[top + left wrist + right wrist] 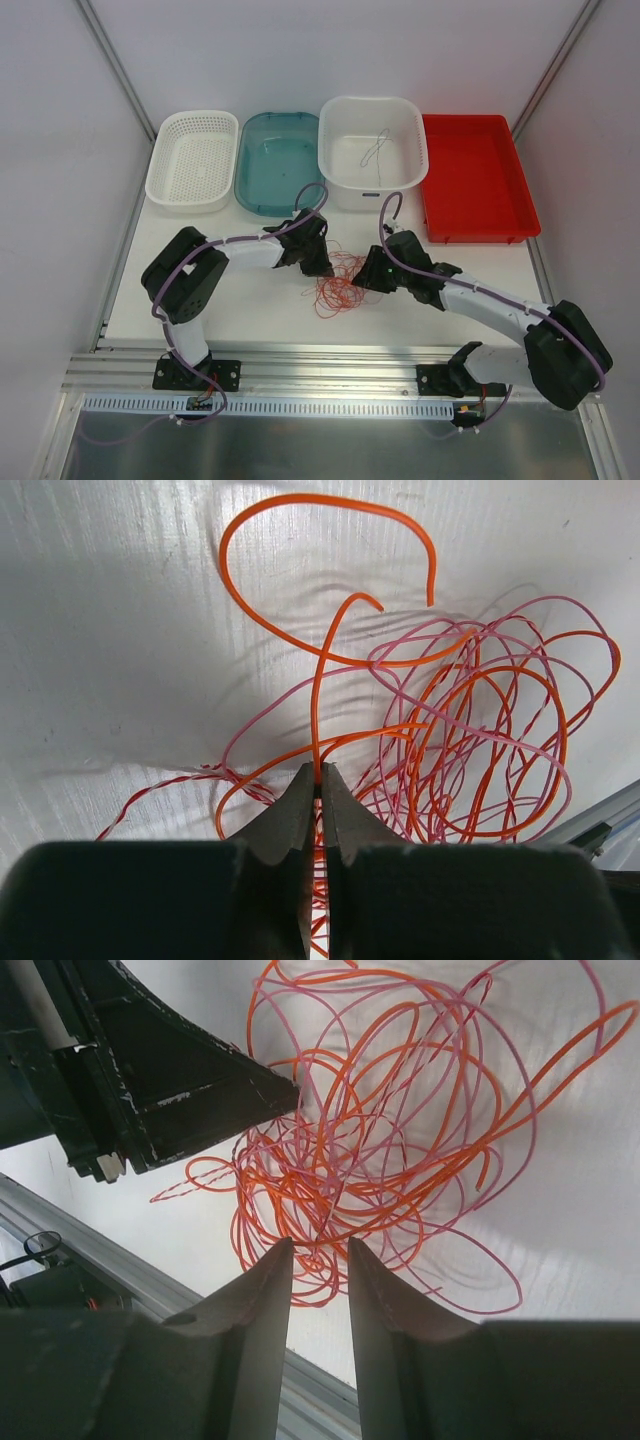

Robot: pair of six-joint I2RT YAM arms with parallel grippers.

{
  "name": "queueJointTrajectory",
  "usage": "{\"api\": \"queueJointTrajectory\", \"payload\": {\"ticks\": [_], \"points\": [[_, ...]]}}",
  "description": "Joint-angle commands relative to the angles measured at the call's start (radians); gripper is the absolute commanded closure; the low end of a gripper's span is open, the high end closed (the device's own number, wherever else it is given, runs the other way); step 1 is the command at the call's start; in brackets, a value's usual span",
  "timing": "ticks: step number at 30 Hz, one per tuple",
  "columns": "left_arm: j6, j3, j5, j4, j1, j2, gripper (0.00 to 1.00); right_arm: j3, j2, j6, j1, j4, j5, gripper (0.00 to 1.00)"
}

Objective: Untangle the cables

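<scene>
The cables [340, 281] lie as a loose tangle of orange, pink and red-white twisted wires on the white table between my two grippers. My left gripper [322, 267] stands at the tangle's left side. In the left wrist view it [320, 770] is shut on one orange cable [316, 680], which rises from the fingertips and curls over. My right gripper [363, 277] is at the tangle's right side. In the right wrist view it [320, 1245] is open, jaws a small gap apart, with the lower loops of the tangle [380, 1130] just at its tips. A pale grey cable [375, 150] lies in the white tub.
Along the back stand a white basket [192, 160], a teal tub [275, 165], a white tub [372, 105] and a red tray [480, 190]. A metal rail [330, 365] runs along the table's near edge. The left gripper's body [200, 1090] hangs close above the tangle.
</scene>
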Motion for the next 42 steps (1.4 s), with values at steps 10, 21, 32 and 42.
{"api": "queueJointTrajectory", "payload": {"ticks": [10, 21, 32, 42], "points": [[-0.024, -0.017, -0.024, 0.03, -0.01, -0.069, 1.0, 0.02, 0.083, 0.044, 0.019, 0.124, -0.03, 0.72], [-0.012, -0.043, -0.07, 0.033, 0.007, -0.083, 1.0, 0.049, 0.037, -0.007, 0.022, 0.005, 0.013, 0.99], [0.005, -0.141, -0.107, 0.033, 0.147, -0.13, 1.0, 0.149, -0.154, -0.176, -0.03, -0.271, 0.047, 0.99], [0.027, -0.287, -0.141, 0.032, 0.272, -0.257, 1.0, 0.293, -0.22, -0.389, -0.171, -0.488, -0.062, 0.99]]}}
